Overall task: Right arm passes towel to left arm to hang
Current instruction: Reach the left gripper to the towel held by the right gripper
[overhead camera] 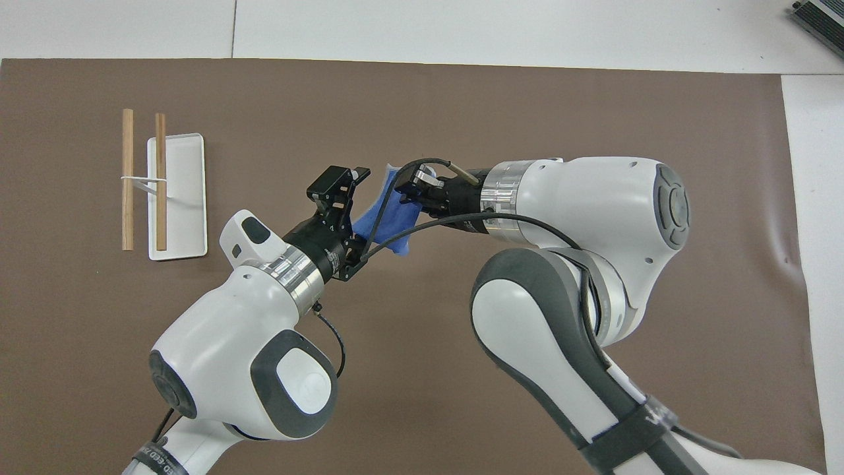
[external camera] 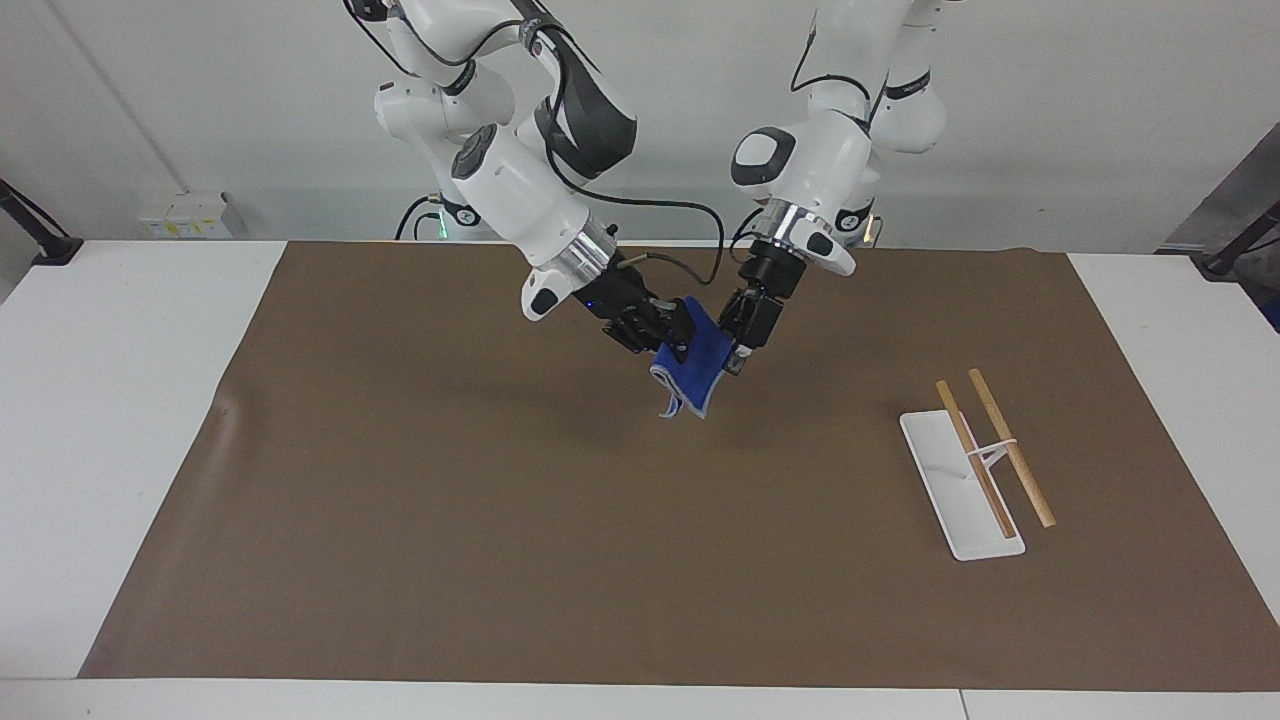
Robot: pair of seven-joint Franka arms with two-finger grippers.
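Observation:
The right arm's gripper (external camera: 678,336) is shut on the blue towel (external camera: 702,372) and holds it up over the middle of the brown mat; the cloth hangs down from its jaws. In the overhead view the right gripper (overhead camera: 407,192) grips the towel (overhead camera: 390,223) at its upper part. The left arm's gripper (external camera: 738,348) is up beside the towel, toward the left arm's end of the table. Its jaws are open, and in the overhead view the left gripper (overhead camera: 352,214) stands astride the towel's free edge.
A white rack base (external camera: 968,505) with two wooden rods (external camera: 1012,450) stands on the mat toward the left arm's end; it also shows in the overhead view (overhead camera: 183,198). The brown mat (external camera: 400,500) covers most of the white table.

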